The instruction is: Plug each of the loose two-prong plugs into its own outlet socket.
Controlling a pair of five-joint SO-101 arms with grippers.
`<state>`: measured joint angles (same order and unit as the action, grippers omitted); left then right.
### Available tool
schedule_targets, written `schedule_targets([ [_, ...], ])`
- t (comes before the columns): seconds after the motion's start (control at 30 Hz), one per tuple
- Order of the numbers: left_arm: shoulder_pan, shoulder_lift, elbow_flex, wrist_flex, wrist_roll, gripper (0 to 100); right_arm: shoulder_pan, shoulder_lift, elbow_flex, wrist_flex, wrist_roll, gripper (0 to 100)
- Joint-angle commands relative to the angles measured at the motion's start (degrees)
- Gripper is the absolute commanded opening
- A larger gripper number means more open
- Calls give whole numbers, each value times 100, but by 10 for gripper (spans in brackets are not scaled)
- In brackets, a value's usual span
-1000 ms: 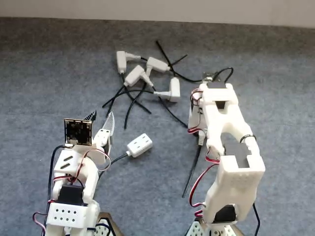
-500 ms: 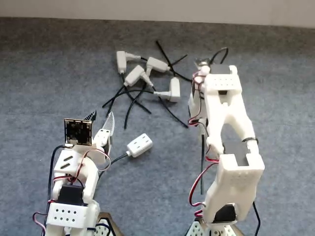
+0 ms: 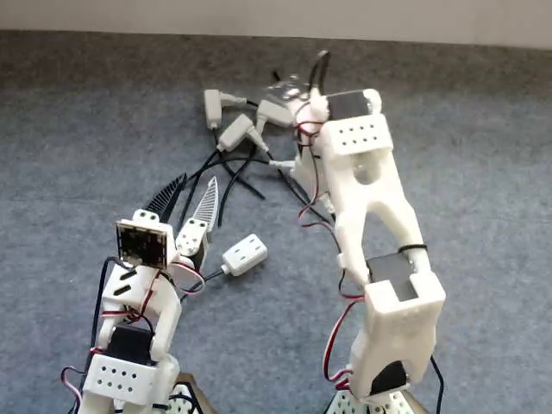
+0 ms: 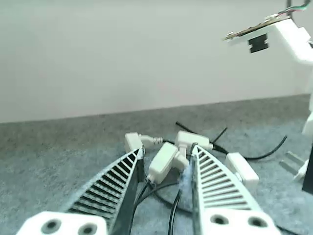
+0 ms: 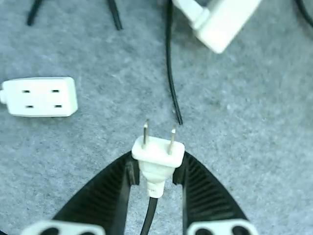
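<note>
Swinging away from the right side of the counter, the right arm now reaches over the tangle near the far edge, and the left arm has stretched slightly farther forward.

The right tool point(image 5: 156, 164) pinches a two-prong plug point(image 5: 157, 152) by the flanks of its body. The prongs stick out past the fingertips and the cord point(image 5: 148, 215) trails back between the fingers. That hold seems chosen to leave the prongs free for insertion.

The outlet block point(image 3: 244, 254) lies flat near the middle of the counter with its slots facing up, apart from the held plug, so the prongs will probably have to be tipped down onto it.

The left tool point(image 3: 195, 183) is spread and empty just beside the block. It points at the already connected plugs point(image 3: 237, 134) by the far edge, perhaps to steady the block.
</note>
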<state>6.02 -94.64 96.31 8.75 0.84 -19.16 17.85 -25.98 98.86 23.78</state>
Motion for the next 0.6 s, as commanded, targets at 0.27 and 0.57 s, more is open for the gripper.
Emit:
schedule_targets([
  [0.27,567,-57,127,-791,554,161,-1051,-1745,1068,224,686,59],
  [0.57,743,4,127,-774,536,161,-1895,-2571,1587,224,695,59],
])
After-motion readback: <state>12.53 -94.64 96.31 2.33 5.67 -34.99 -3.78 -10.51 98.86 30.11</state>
